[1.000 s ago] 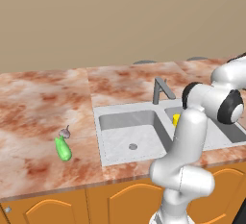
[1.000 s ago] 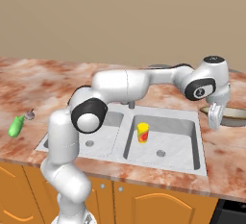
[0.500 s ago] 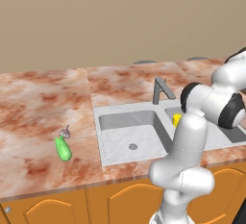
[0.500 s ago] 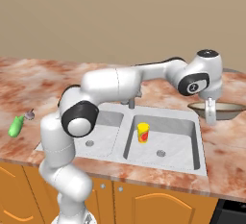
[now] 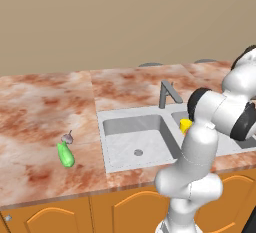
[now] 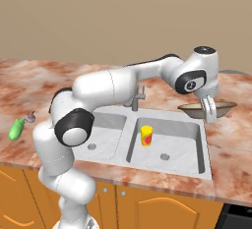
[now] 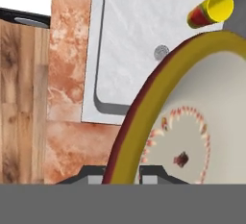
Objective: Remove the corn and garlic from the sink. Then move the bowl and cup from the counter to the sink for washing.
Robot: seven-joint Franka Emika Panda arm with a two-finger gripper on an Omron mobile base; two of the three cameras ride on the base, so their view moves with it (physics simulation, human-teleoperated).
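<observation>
tool (image 6: 210, 117) pinching bowl (image 6: 194, 108) rim; cup (image 6: 146, 135) in sink (image 6: 203, 166)

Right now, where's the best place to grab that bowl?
Probably its rim, from above. The bowl is wide and shallow, too broad to span, so one finger goes inside and one outside its thin wall. The gripper pinches that rim at the near edge.

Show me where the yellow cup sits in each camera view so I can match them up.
Left base view: the cup peeks out just left of the arm's elbow, in the sink's right basin.
Right base view: it stands upright in the right basin, left of the drain.
Hand view: it is at the top right corner, above the bowl rim.
Shared landmark: the right basin of the sink.
</observation>
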